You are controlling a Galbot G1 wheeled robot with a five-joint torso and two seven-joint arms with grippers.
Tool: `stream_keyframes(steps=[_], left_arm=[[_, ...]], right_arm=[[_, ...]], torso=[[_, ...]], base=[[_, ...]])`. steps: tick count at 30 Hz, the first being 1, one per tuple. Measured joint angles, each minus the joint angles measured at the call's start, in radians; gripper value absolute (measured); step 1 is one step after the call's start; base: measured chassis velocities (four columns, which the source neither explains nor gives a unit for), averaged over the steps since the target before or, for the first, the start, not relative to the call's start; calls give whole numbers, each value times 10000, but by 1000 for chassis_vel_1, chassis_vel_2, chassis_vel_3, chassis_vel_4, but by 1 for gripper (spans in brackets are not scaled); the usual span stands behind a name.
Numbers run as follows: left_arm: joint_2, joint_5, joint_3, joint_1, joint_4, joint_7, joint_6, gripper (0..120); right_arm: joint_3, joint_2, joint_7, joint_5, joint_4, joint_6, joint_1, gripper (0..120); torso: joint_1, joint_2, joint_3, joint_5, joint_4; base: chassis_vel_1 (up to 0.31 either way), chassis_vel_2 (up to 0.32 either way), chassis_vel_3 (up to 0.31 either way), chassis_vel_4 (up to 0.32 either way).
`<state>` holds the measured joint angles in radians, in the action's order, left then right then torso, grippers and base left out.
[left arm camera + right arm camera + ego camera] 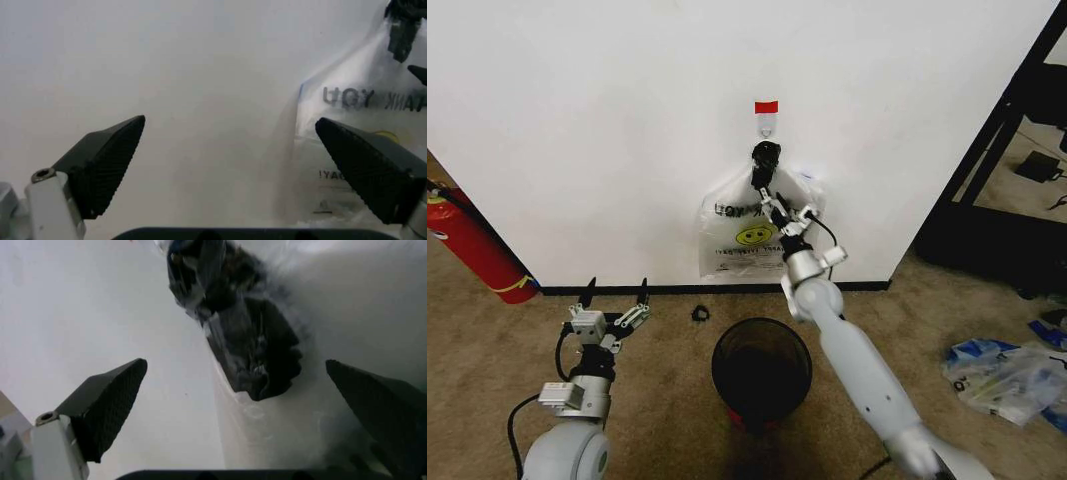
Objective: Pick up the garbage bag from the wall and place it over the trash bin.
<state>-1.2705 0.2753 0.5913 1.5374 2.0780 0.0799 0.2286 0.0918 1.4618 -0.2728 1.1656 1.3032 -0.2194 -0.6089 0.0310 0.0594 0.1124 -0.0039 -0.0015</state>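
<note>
A: Head view first: where is the garbage bag (745,235)?

B: It hangs flat against the white wall (607,120), under a small hook (767,125) marked with red tape (767,106). Its dark bunched top (765,160) sits just below the hook. A yellow smiley face and black print show on its front.

A: And your arms?

B: My right gripper (779,205) is raised to the bag's upper part, just under the bunched top, in front of the plastic. Its jaws stand apart; in the right wrist view the dark bunch (237,335) lies between them, and I cannot tell whether either one touches it. My left gripper (615,293) waits low on my left, near the black baseboard (627,290), its jaws apart on nothing.

A: Where is the trash bin (761,372)?

B: On the carpet below the bag, a round black mesh bin with a red base, between my two arms.

A: Anything else nearby?

B: A red fire extinguisher (472,250) leans by the wall on the far left. A clear-and-blue plastic bundle (1005,375) lies on the floor, far right.
</note>
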Motion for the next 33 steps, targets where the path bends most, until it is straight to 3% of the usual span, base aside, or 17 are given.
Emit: stream_keyframes(steps=[8, 17, 19, 33], left_arm=[[34, 28, -29, -134, -174, 16, 82, 100], [52, 33, -118, -228, -259, 16, 87, 100], [76, 36, -124, -239, -276, 17, 101, 100], [89, 5, -117, -68, -229, 18, 216, 100]], right_arm=[[-3, 188, -78, -454, -262, 69, 156, 98], [127, 173, -87, -496, -220, 76, 170, 85], [179, 150, -137, -509, 4, 78, 96, 67], [303, 87, -140, -795, 471, 111, -209, 59]], torso=[[-1, 0, -1, 2, -1], [-1, 0, -1, 2, -2], [-1, 0, -1, 2, -2], [-1, 0, -2, 2, 0]], base=[[0, 0, 0, 0], [0, 0, 0, 0], [0, 0, 0, 0], [0, 0, 0, 0]])
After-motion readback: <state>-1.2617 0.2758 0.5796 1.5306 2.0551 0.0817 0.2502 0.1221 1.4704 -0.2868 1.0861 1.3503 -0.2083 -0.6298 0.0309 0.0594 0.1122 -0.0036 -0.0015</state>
